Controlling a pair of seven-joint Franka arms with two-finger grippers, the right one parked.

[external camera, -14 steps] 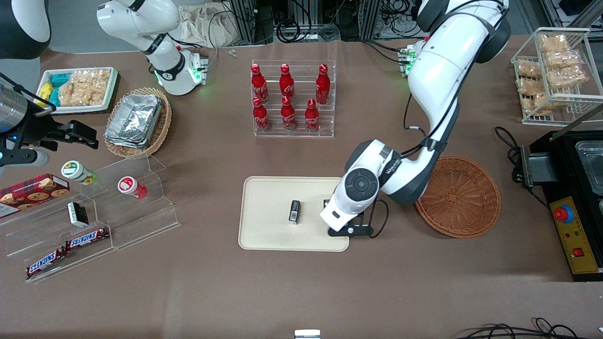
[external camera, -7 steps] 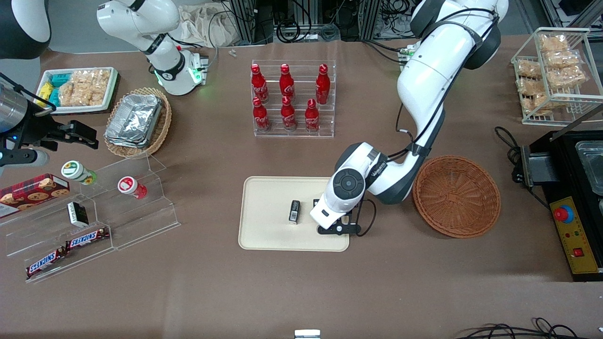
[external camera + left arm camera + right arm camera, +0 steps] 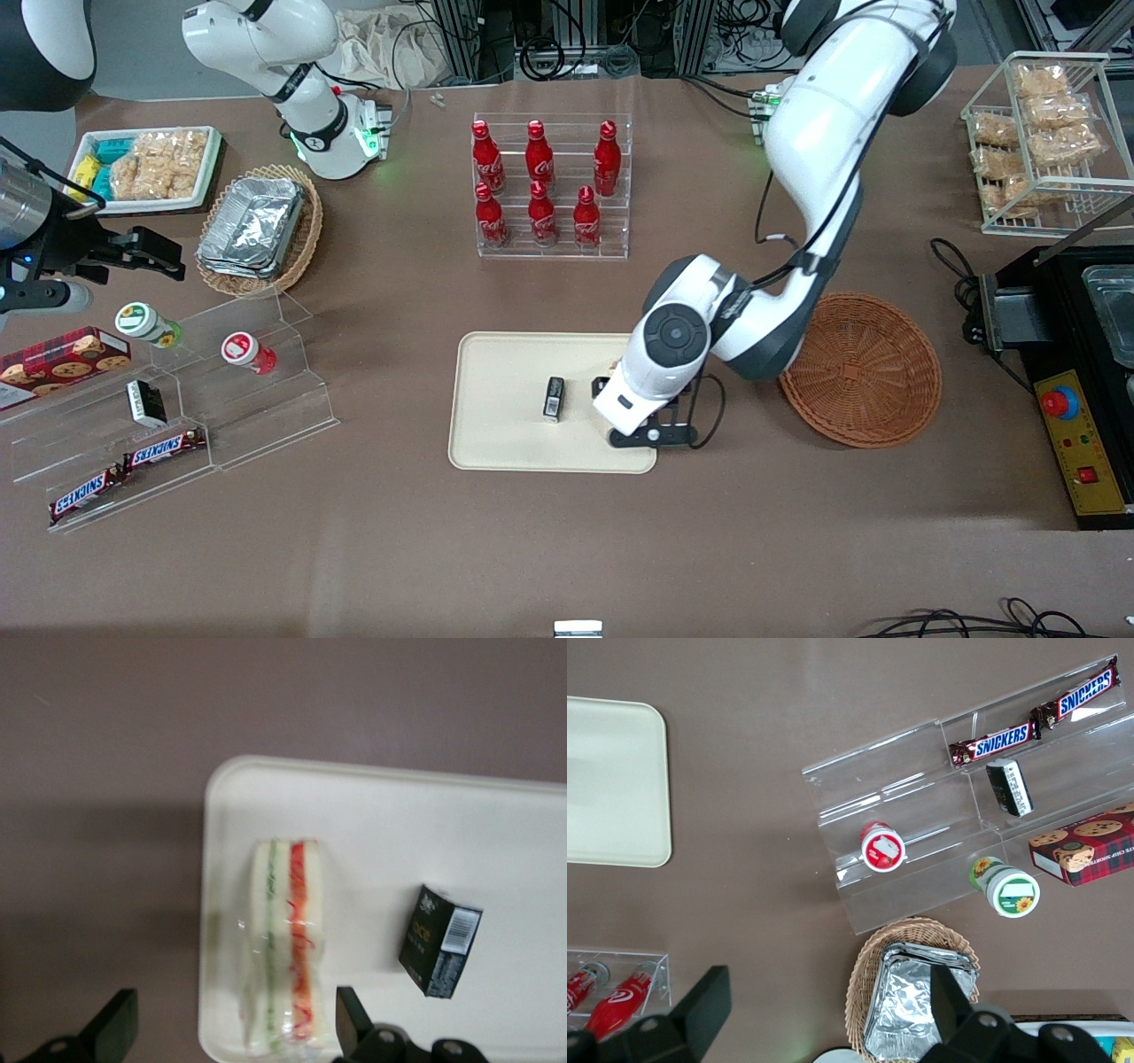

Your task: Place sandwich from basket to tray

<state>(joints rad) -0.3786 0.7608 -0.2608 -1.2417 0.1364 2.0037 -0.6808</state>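
Observation:
The sandwich (image 3: 285, 943), a clear-wrapped white wedge with green and red filling, lies on the cream tray (image 3: 496, 842) close to one of its short edges. My left gripper (image 3: 235, 1023) hovers above it, open, with one dark finger on each side of the wedge and neither touching it. In the front view the arm's wrist (image 3: 660, 359) hangs over the tray (image 3: 505, 416) at the end nearest the reddish-brown basket (image 3: 873, 381) and hides the sandwich. The basket holds nothing.
A small black box (image 3: 554, 396) lies on the tray beside the sandwich. A rack of red bottles (image 3: 549, 186) stands farther from the camera. An acrylic snack stand (image 3: 177, 399) and a tan basket of foil containers (image 3: 257, 226) sit toward the parked arm's end.
The wrist drifted over the tray toward the small black box, then came back toward the basket, and it looks a little higher now.

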